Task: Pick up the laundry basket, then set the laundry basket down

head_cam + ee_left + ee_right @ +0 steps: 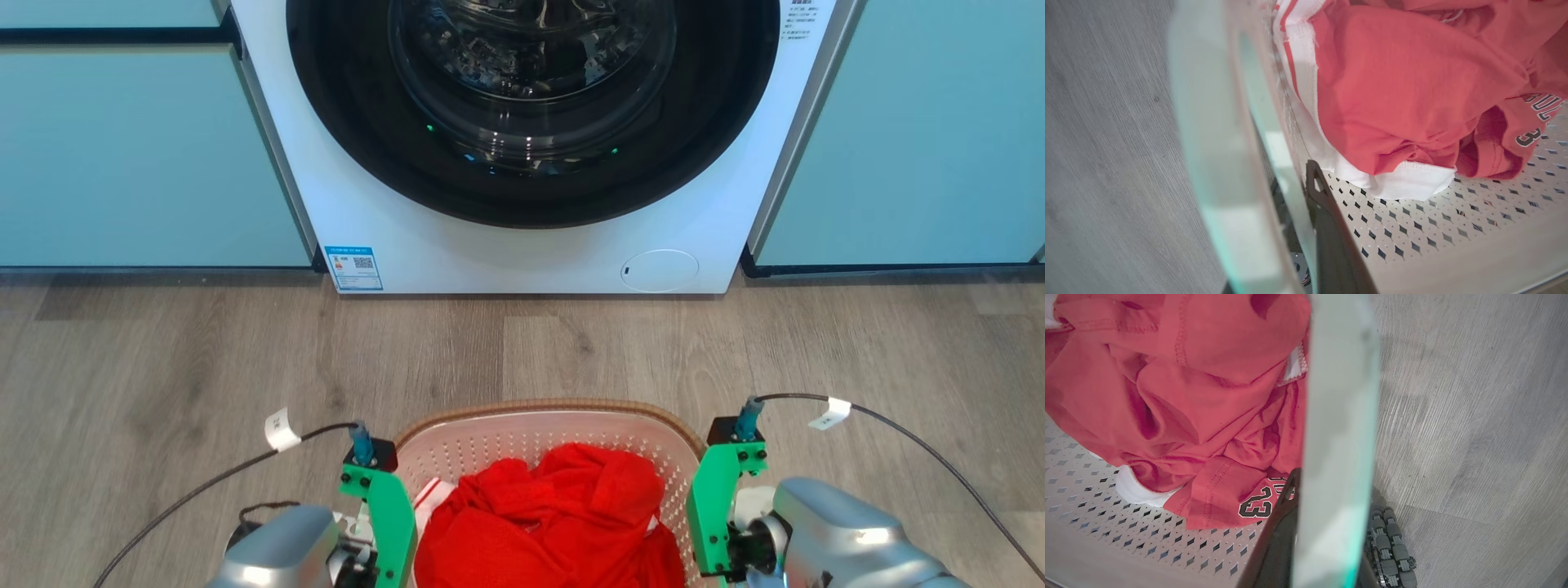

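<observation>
Laundry basket [522,441]: low centre of the head view, directly before the robot and between the two hands. A red jersey [563,506] is heaped inside.

Left hand [1298,192] is on the basket's left side, right hand [1335,490] on its right. Each has one dark finger inside the perforated wall and one outside, clamped on that side's rim.

Base clear of the wood floor [163,367]? Cannot tell.

The hands sit opposite each other and level, neither nearer. Judgement: both arms must travel together, or the basket tilts.

Front-loading washer [506,253] is straight ahead, well apart.
</observation>
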